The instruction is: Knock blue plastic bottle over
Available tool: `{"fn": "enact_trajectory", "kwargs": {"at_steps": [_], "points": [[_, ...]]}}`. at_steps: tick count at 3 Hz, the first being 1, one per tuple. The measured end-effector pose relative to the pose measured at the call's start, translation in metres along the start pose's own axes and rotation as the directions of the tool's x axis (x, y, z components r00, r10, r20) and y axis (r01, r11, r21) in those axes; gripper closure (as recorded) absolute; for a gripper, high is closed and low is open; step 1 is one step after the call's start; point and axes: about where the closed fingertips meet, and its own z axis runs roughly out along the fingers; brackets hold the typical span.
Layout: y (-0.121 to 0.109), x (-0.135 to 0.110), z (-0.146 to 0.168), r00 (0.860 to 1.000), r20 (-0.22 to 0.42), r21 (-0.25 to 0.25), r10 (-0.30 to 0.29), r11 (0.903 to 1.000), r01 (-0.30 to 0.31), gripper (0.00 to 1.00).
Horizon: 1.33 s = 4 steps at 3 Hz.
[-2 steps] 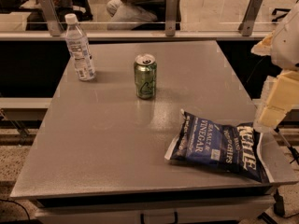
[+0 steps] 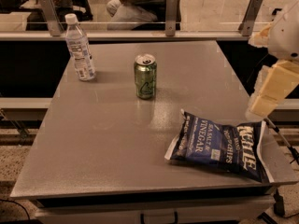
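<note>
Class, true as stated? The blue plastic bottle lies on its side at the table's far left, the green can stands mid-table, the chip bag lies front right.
No: the camera view shows the blue plastic bottle standing upright there. The green can and chip bag are as stated; the tool hangs beyond the table's right edge.

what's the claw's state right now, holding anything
Claw: open, holding nothing; at the right edge of the grey table, far from the slim clear plastic water bottle.
</note>
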Motion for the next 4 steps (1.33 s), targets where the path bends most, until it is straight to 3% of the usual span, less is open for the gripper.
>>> {"fn": "enact_trajectory", "kwargs": {"at_steps": [1, 2, 3, 4], "points": [[-0.025, -0.024, 0.001, 0.996, 0.088, 0.027, 0.004, 0.9996, -0.007, 0.00], [-0.052, -0.052, 0.003, 0.982, 0.190, 0.034, 0.016, 0.9992, -0.023, 0.00], [-0.062, -0.090, 0.003, 0.963, 0.268, 0.029, 0.023, 0.9991, -0.031, 0.00], [-0.070, -0.129, 0.012, 0.950, 0.309, 0.017, 0.056, 0.9978, -0.064, 0.00]]}}
